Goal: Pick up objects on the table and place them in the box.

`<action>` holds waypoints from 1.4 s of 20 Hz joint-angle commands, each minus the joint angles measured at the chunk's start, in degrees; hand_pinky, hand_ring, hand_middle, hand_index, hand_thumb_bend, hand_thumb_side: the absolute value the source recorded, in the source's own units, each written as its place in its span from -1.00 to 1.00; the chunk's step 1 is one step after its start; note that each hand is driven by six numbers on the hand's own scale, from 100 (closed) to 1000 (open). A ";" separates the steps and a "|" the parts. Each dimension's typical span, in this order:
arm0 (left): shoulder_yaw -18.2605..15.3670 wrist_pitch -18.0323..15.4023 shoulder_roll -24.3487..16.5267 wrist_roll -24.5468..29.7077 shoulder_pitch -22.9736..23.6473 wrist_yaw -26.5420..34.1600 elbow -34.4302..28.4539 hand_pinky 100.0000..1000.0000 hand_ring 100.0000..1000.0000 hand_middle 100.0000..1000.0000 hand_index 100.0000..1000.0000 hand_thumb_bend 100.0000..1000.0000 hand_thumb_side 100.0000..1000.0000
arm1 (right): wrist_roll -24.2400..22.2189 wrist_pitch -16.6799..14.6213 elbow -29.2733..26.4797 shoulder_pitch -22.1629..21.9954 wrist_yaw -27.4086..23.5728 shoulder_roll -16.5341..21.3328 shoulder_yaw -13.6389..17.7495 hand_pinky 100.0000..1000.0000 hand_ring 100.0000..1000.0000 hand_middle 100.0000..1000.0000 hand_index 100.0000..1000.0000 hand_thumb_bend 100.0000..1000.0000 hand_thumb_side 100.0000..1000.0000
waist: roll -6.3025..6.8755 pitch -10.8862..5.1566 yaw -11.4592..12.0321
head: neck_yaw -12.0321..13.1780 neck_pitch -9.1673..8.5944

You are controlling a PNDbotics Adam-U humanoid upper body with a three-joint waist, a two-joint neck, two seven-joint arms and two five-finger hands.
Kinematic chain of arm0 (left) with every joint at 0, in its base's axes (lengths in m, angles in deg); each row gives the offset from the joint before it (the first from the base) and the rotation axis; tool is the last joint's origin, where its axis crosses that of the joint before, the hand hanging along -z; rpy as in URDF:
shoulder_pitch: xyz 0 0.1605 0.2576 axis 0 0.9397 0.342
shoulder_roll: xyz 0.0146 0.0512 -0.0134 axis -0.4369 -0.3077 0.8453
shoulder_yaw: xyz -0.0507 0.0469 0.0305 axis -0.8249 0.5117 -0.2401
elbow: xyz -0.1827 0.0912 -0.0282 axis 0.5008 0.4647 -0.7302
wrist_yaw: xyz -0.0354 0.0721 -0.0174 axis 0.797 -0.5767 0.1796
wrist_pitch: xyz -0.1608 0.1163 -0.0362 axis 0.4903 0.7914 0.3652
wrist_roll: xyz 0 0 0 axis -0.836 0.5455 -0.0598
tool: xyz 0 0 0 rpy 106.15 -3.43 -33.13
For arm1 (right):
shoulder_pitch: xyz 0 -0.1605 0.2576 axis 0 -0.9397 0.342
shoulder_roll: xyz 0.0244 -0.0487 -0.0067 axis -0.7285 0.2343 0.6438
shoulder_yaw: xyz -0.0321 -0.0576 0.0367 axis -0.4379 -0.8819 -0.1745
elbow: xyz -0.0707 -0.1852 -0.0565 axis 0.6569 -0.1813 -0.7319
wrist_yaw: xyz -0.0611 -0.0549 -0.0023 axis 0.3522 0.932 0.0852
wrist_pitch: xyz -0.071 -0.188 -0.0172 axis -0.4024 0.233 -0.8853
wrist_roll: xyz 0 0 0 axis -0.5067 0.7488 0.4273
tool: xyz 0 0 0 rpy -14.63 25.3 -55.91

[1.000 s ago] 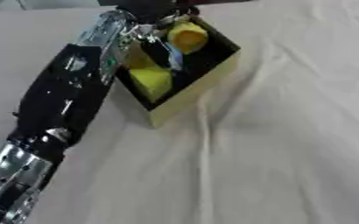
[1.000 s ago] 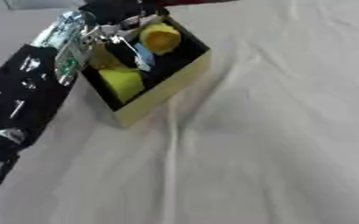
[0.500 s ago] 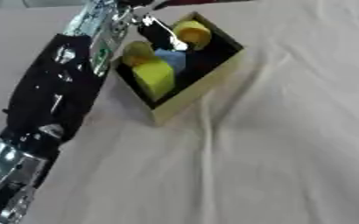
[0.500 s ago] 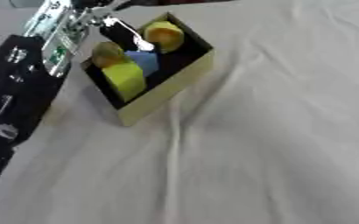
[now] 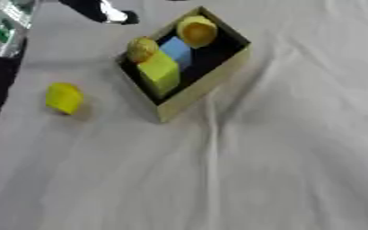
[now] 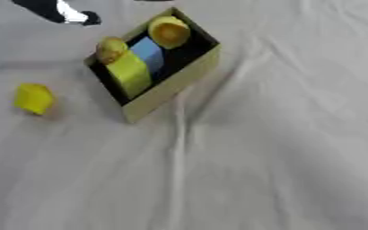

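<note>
Left eye view shows the left hand [image 5: 108,12] only as a dark shape with a pale tip at the top edge, up and to the left of the box [image 5: 207,83]; whether its fingers are straight or curled I cannot tell, and nothing can be seen in it. The forearm [image 5: 2,27] runs down the left border, its silver plate in the upper corner. The right hand shows in neither view.

The box lies askew on the white cloth [image 5: 281,157], one corner pointing toward the camera. Four things sit inside its dark interior: a yellow-green block [image 5: 159,74] at the end nearest the camera, a blue block [image 5: 176,50] just beyond it, a small rounded yellow-brown piece [image 5: 142,47] against the wall closest to the hand, and a yellow cup-like piece [image 5: 197,30] at the far end. They are packed close together, probably because each was dropped in from above where room remained.

One yellow piece [image 5: 64,97] rests on the cloth outside the box, below the hand and just inside the forearm, well apart from the box wall. Judging by this, the task is mostly done and that piece looks like the one left to collect. The hand is on the same side as it, so the left arm seems the natural one to fetch it.
</note>
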 commanded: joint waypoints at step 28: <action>-2.39 3.31 -25.58 6.10 26.38 17.73 -24.51 0.56 0.54 0.44 0.72 0.34 -0.41 | 1.35 -0.53 -0.88 -0.70 1.42 1.42 1.53 0.68 0.54 0.10 0.42 -1.00 -0.18 | -2.32 -0.64 0.01 | -2.02 -1.94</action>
